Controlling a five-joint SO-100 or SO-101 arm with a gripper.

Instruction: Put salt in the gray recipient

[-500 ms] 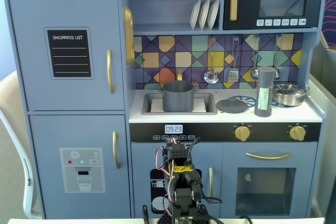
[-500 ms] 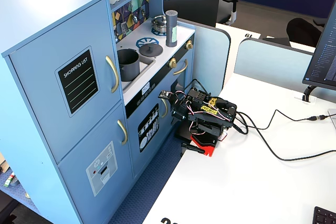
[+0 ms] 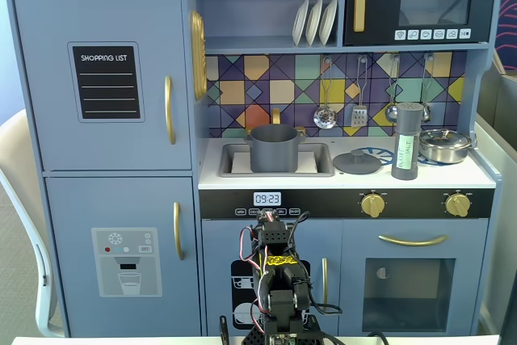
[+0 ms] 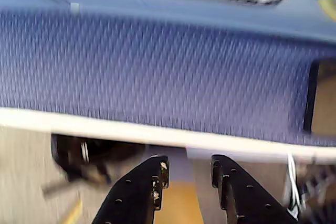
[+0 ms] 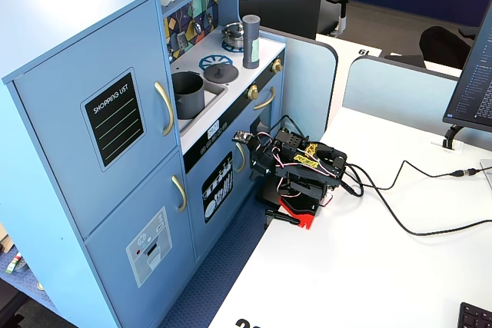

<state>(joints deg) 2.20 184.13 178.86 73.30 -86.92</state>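
Salt grinder [image 3: 406, 141] upright (long axis vertical) beside gray pot [image 3: 273, 148].

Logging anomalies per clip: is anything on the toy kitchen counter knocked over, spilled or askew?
Nothing stands out. The tall gray salt grinder stands upright on the stove, the gray pot sits upright in the sink, its gray lid lies flat beside. No spill shows.

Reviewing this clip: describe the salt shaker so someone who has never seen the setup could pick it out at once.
Start at the blue toy kitchen and go to its white countertop, right of the sink holding the gray pot. The salt shaker stands upright between the flat gray lid and the shiny silver pan. It is the only tall, slim gray cylinder there, with a pale label.
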